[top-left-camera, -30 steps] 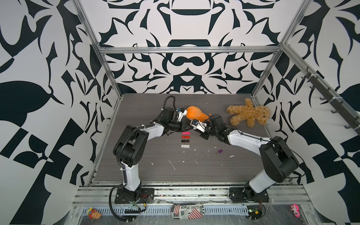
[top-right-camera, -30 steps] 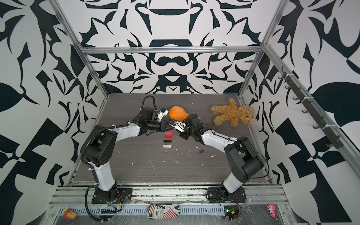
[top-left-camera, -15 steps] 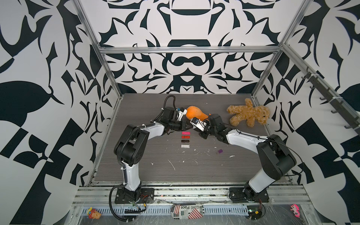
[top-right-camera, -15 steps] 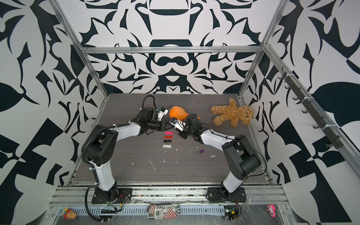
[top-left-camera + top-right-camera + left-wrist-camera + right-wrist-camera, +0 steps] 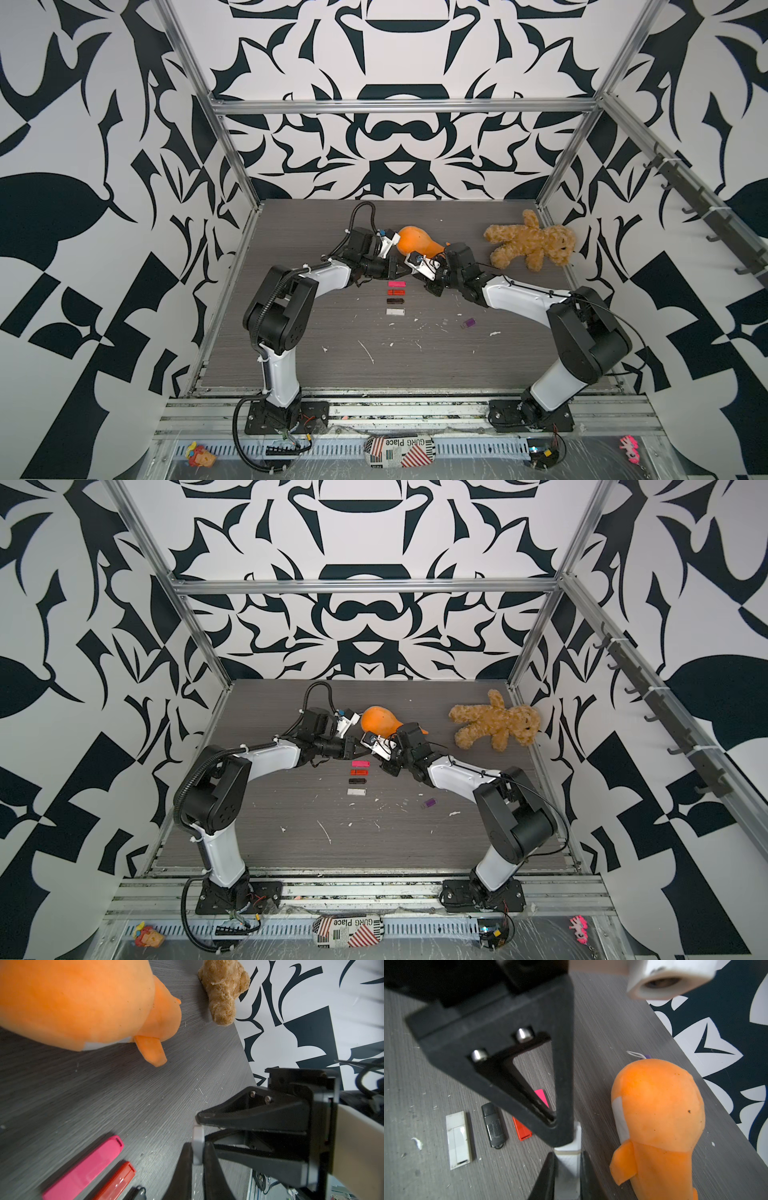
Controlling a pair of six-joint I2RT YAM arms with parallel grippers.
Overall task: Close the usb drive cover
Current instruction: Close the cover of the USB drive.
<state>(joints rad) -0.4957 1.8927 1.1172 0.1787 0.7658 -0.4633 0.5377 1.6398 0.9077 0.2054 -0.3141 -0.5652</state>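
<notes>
Peering closer, all views show usb drive.

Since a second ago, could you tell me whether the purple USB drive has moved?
No. The purple USB drive lies in the same spot, just as far from the white USB drive as before.

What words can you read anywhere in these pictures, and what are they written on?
"GURG Place" (first word unsure), on the flag-and-newsprint patterned pouch on the front rail, in both top views.
Smaller print on that pouch: too small to read.
Grey label on the black plastic usb stick: too blurred to read.
Pink plastic usb stick, red plastic usb stick, white plastic usb stick: no words visible.
</notes>
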